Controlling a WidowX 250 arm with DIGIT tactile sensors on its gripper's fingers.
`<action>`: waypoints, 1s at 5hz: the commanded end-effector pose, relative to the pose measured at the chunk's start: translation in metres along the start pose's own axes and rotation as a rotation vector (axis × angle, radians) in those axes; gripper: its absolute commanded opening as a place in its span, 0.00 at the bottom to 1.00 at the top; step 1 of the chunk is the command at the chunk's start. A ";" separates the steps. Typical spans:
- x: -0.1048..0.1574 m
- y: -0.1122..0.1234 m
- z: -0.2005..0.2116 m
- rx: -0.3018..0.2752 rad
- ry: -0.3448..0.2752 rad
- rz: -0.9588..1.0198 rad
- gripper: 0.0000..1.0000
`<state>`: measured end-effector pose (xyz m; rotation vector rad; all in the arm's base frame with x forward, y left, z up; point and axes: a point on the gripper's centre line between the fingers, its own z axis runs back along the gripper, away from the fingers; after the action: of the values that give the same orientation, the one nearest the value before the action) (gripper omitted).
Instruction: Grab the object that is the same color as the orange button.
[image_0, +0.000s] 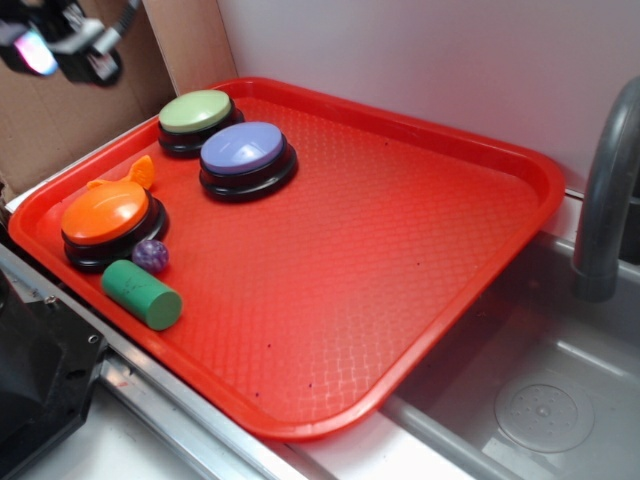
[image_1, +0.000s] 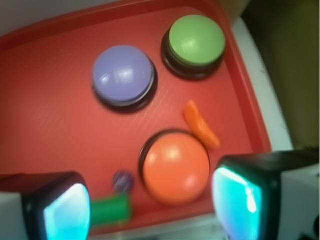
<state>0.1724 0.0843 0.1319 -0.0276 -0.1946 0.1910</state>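
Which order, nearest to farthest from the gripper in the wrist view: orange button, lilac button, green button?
1. Orange button, between the fingers of the gripper.
2. Lilac button, upper left.
3. Green button, top right.

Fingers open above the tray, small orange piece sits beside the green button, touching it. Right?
Not quite. The small orange piece lies beside the orange button, apart from the green button, as the wrist view shows. The rest holds: the fingers are open above the tray, holding nothing.
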 end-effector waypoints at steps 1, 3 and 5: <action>0.019 0.028 -0.032 0.058 -0.089 0.024 1.00; 0.025 0.047 -0.067 0.129 -0.121 0.101 1.00; 0.021 0.055 -0.087 0.168 -0.100 0.141 1.00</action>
<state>0.1969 0.1355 0.0394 0.1232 -0.2506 0.3452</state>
